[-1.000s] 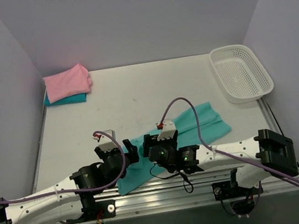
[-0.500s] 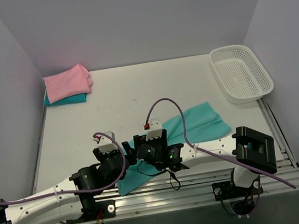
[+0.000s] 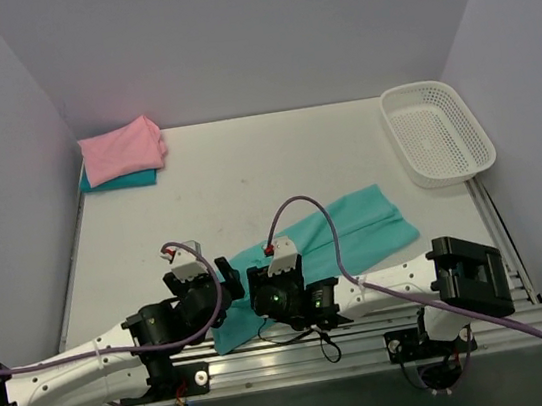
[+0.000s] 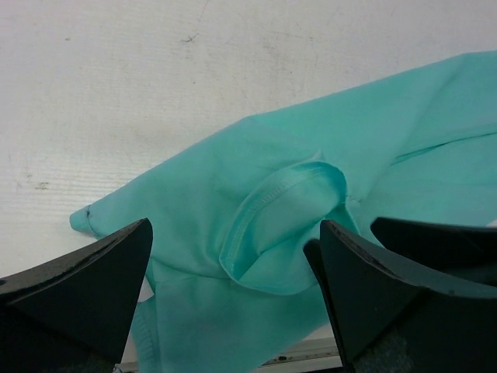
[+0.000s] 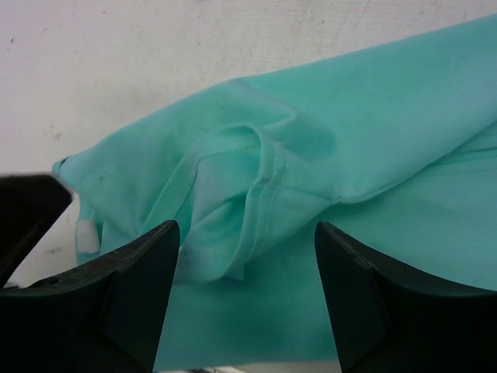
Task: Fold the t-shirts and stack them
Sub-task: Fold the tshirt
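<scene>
A teal-green t-shirt (image 3: 360,226) lies crumpled along the table's front, its near-left end under both grippers. My left gripper (image 3: 228,273) stands open over that end, and a curled hem fold (image 4: 272,225) lies between its fingers, untouched. My right gripper (image 3: 257,278) is close beside it, also open. It straddles a stitched hem ridge (image 5: 260,194) of the same t-shirt (image 5: 388,140). Each wrist view shows the other gripper's dark finger at its edge. A folded pink t-shirt (image 3: 120,148) rests on a darker teal-blue t-shirt (image 3: 122,182) at the back left.
A white mesh basket (image 3: 438,131) stands at the back right. The metal rail (image 3: 303,355) runs along the near edge in front of and under the shirt's end. Purple cables (image 3: 301,204) loop above the arms. Walls close in left, right and back.
My right arm has swung left along the teal-green t-shirt until its gripper sits beside the left one, and its jaws have narrowed somewhat. The left gripper has shifted only slightly.
</scene>
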You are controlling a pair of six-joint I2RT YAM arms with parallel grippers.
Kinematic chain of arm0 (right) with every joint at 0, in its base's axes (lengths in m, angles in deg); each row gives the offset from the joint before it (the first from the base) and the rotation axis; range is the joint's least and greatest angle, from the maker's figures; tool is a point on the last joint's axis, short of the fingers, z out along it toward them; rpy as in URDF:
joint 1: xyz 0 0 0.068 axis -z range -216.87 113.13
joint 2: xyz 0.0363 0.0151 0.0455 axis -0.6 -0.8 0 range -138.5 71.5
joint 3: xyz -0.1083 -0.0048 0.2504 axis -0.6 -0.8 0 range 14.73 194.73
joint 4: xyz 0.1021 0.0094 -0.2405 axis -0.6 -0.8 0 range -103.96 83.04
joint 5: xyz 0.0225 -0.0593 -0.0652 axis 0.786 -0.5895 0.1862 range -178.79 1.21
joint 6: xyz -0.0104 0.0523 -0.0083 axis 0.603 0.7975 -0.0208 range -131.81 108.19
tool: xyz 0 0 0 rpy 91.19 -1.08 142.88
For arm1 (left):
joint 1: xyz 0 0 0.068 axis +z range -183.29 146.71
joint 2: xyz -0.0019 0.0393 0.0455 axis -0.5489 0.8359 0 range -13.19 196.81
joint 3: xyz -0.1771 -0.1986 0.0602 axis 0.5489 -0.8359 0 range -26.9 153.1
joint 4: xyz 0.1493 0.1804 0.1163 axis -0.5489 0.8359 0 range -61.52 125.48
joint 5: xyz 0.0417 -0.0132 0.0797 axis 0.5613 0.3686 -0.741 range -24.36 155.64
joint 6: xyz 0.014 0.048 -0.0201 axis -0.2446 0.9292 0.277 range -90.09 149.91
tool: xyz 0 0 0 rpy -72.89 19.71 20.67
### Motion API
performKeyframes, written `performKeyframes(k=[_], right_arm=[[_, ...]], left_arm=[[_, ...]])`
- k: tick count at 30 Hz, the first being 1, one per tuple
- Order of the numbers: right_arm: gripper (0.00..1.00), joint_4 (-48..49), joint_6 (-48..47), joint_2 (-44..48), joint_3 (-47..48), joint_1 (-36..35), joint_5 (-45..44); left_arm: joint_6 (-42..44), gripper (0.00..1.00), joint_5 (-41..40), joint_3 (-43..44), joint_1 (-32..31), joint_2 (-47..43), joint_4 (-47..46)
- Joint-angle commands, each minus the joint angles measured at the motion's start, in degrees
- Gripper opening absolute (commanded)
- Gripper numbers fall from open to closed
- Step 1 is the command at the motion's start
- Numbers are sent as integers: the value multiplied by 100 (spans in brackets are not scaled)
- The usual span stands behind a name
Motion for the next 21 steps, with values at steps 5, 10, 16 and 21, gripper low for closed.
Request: performKeyframes(k=[5,10,16,21], right_arm=[[66,-511,399,861,-242,-281,-640],[64,-511,452,949,-330,-281,-728],[57,-266,241,730,-269,-124,-737],[34,86,-75,185,-24,202,-465]], left_arm=[[-1157,100,-298,-225,-14,290,288],[-1343,100,-78,-726,-14,351,-441],[-1387,94,-113,-674,-14,395,-433],[-1264,94,-157,-578,-14,220,-372]])
